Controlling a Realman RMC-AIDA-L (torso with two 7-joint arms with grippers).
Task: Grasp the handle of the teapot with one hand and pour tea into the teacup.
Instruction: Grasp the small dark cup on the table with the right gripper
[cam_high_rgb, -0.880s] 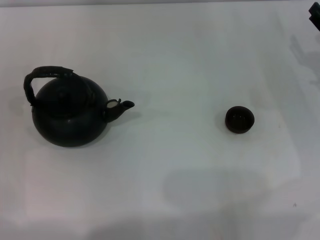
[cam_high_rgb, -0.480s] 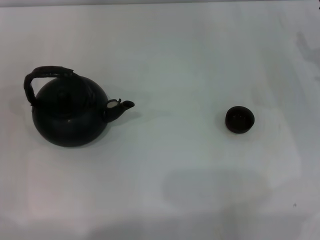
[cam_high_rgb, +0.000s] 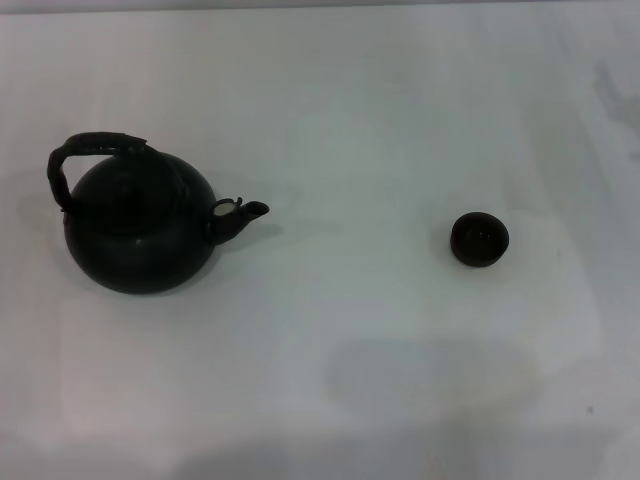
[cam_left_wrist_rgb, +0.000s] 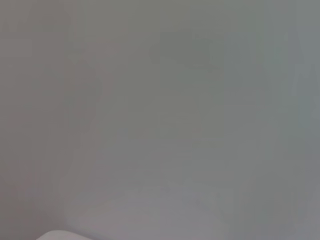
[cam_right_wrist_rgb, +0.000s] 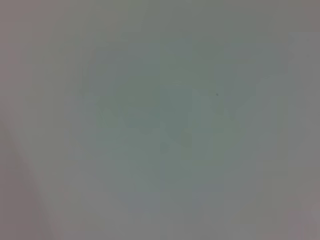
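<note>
The black round teapot (cam_high_rgb: 140, 225) stands on the white table at the left in the head view. Its arched dark handle (cam_high_rgb: 85, 150) rises over its top, and its short spout (cam_high_rgb: 243, 215) points right toward the teacup. The small dark teacup (cam_high_rgb: 479, 239) stands upright on the right, well apart from the teapot. Neither gripper shows in any view. Both wrist views show only a plain pale surface.
The white table (cam_high_rgb: 350, 100) fills the head view. A soft shadow (cam_high_rgb: 430, 375) lies on it near the front, between teapot and teacup.
A dark part of the right arm at the top right corner has left the view. The teapot and teacup have not moved.
</note>
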